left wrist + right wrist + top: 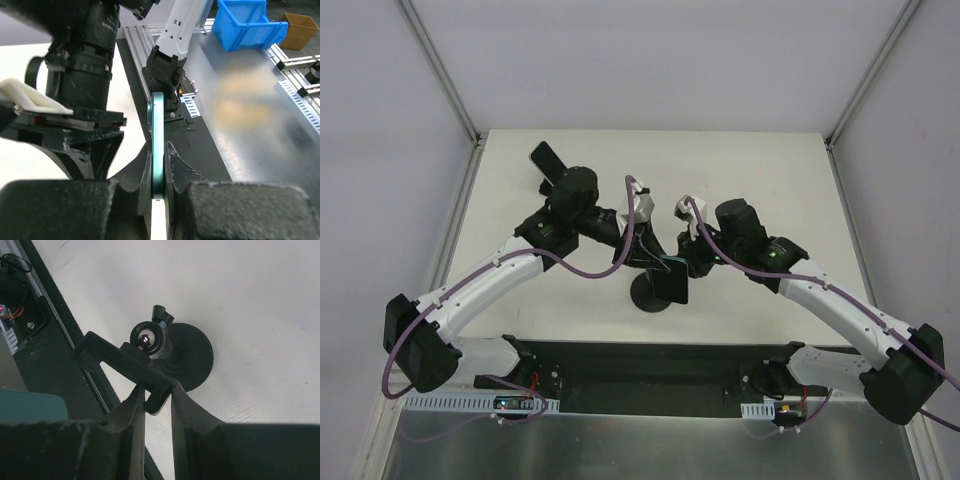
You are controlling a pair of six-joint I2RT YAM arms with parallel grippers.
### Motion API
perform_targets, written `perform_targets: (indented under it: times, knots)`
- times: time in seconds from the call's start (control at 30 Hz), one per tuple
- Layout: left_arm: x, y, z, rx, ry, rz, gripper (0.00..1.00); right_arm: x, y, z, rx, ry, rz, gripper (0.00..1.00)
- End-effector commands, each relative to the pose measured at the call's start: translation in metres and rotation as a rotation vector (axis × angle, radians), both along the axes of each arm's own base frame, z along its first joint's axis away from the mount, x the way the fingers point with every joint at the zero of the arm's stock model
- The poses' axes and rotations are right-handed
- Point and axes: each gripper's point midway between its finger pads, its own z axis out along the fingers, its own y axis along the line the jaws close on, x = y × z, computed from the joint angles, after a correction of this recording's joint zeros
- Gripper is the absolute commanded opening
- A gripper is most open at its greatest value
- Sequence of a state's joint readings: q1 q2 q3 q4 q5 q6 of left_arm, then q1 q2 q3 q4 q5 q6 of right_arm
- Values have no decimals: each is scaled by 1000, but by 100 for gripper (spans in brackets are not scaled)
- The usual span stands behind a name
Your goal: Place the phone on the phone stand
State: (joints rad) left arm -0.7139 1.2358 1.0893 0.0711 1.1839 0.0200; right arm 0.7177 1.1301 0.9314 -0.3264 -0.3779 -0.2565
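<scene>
The phone (158, 142) shows edge-on in the left wrist view, thin with a teal rim. My left gripper (159, 150) is shut on its lower edge and holds it upright. From above, the phone (674, 281) is a dark slab over the phone stand's round disc base (648, 296). My left gripper (642, 250) reaches it from the left. My right gripper (156, 387) is shut on the end of the stand's clamp bar (125, 362), above the disc base (197, 357). From above, my right gripper (693, 262) is at the stand's right. A teal corner of the phone (30, 407) shows at lower left.
A small black wedge-shaped stand (548, 160) lies at the table's far left. A black strip (650, 365) runs along the near edge, with the arm bases on it. A blue bin (247, 22) and a cardboard box (299, 30) sit beyond the metal surface behind the arms.
</scene>
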Motion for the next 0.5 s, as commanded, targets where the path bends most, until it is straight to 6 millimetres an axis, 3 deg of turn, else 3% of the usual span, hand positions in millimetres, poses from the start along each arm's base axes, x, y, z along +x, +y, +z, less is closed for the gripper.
perform_targets:
  times: [0.0,0.2,0.47]
  knots:
    - [0,-10,30,-135,-185,-130,0,-8,22,36,140,-45,155,0]
    - [16,-22,16,-112,-167,-129,0,-4,21,32,135,-38,149,1]
    - [38,-17,-2,-72,-133,-92,0,-4,19,37,156,-37,157,0]
